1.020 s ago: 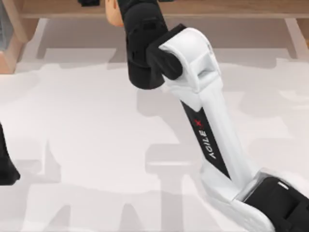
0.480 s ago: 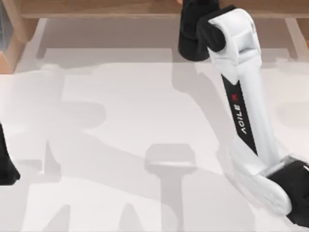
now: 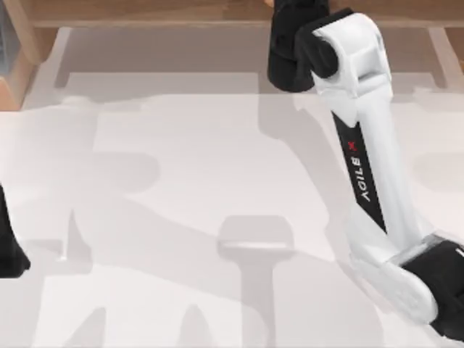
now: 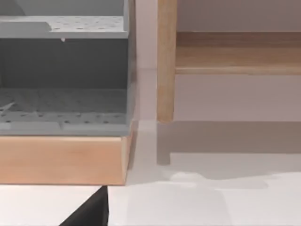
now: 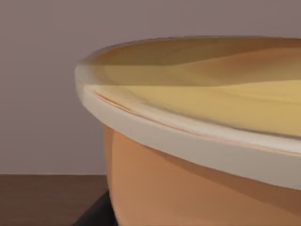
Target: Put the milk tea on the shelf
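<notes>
The milk tea (image 5: 197, 155) is a tan-orange cup with a pale cream lid, seen very close in the right wrist view; a sliver of it (image 3: 270, 3) shows at the top view's far edge. My right gripper (image 3: 293, 7) is at the far edge over the shelf (image 3: 145, 13), shut on the cup, with one dark finger (image 5: 94, 214) beside its wall. The shelf's long board (image 4: 235, 52) and a wooden upright (image 4: 166, 61) appear in the left wrist view. My left arm (image 3: 9, 246) stays parked at the table's left edge.
A grey perforated rack (image 4: 63, 70) on a light wooden base (image 4: 61, 157) stands at the far left, beside the shelf's upright. The white tabletop (image 3: 181, 203) spreads between the two arms. My right arm's white link (image 3: 362, 159) crosses the table's right half.
From one second ago, my right arm swung rightward and farther back along the shelf, carrying the cup. Over the last half second it has barely moved. The left arm has stayed still.
</notes>
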Tool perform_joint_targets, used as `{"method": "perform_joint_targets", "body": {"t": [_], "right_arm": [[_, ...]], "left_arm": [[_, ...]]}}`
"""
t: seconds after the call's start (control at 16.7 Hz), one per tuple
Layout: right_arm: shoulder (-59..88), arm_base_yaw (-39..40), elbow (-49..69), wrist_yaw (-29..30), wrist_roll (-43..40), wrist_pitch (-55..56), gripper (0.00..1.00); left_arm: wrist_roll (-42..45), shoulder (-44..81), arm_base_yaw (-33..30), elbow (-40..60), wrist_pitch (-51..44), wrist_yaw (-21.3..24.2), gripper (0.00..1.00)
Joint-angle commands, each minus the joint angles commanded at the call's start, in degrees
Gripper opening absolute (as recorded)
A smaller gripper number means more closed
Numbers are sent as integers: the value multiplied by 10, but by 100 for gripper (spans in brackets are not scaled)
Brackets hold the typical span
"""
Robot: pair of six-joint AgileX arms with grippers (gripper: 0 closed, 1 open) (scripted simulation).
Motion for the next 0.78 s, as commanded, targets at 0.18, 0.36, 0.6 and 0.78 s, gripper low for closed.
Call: {"method": "perform_joint_targets", "body": {"t": [0.18, 0.36, 0.6, 0.78], "right_arm": [[0, 0, 0, 0, 0, 0, 68], [0, 0, 0, 0, 0, 0, 90], [0, 0, 0, 0, 0, 0, 100], [0, 0, 0, 0, 0, 0, 100]], "left_arm": [[0, 0, 0, 0, 0, 0, 100], [0, 0, 0, 0, 0, 0, 100], [0, 0, 0, 0, 0, 0, 100], [0, 0, 0, 0, 0, 0, 100]]}}
